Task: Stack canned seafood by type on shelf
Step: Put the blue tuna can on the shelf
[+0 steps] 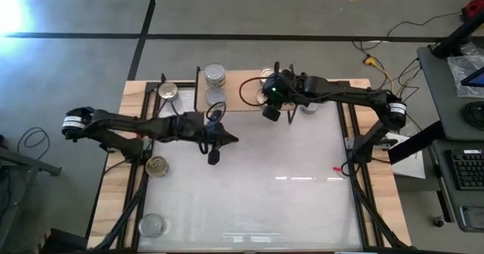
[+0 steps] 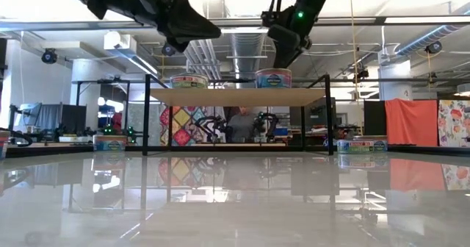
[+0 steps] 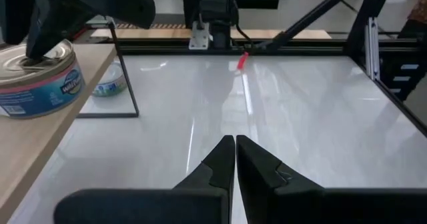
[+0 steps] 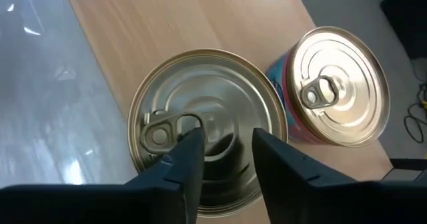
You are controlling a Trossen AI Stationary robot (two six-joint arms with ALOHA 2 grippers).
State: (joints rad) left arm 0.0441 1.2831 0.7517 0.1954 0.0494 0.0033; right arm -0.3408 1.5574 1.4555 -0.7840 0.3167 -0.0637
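Item: gold-topped can (image 4: 207,127), short and round, upright on the light-wood shelf (image 1: 242,84), pull tab up, near the shelf's right end. Being round, it has no long axis to line up with; the only axis that counts is vertical.

Neighbour: a second gold-topped can (image 4: 337,84) with a pink and blue label stands just beside it on the same board, with no gap between them as far as the right wrist view shows.

Pincer at work: the right gripper (image 4: 223,164) hangs directly above the first can, pointing down at its lid. Its fingers are partly apart, narrower than the lid, with the tips over the centre and the pull tab. Whether they touch the metal or pinch the tab cannot be told; nothing is seen lifted.

Governing relation: the can lies straight below the pincer, so any coming move is judged to be vertical, not sideways. The right arm is much the nearer.

Elsewhere on the shelf: two silver-topped cans (image 1: 215,75) at the left end.

Off the shelf: further cans (image 1: 157,165) on the table's left side.

Waiting arm: the left gripper (image 3: 235,161), fingers closed and empty, over the white table (image 1: 302,201) in front of the shelf.
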